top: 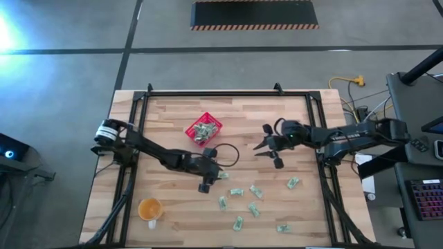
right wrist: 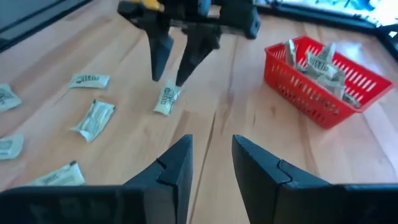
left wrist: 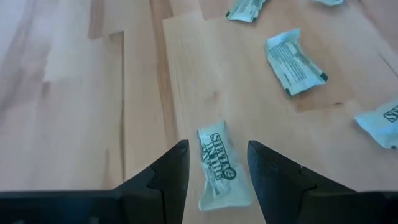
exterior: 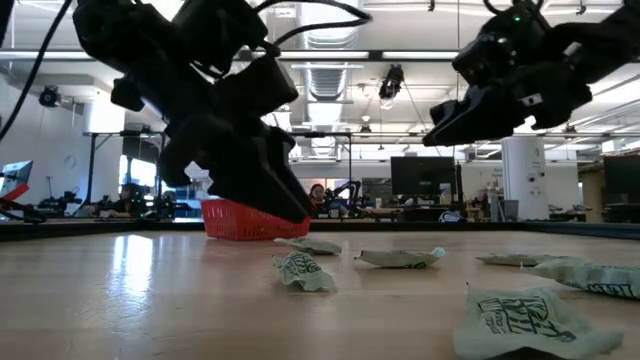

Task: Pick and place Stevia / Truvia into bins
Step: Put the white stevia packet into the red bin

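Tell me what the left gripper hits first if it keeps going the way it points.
Probably the Stevia packet lying between its open jaws. The left gripper points down at the table, straddling that packet, so it would meet packet and wood almost together; the remaining gap is unclear.

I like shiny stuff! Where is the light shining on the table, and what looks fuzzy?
Low view: a pale glare streak lies on the table, and the nearest packet looks fuzzy. High view: bright glare hits the floor at the top left corner.
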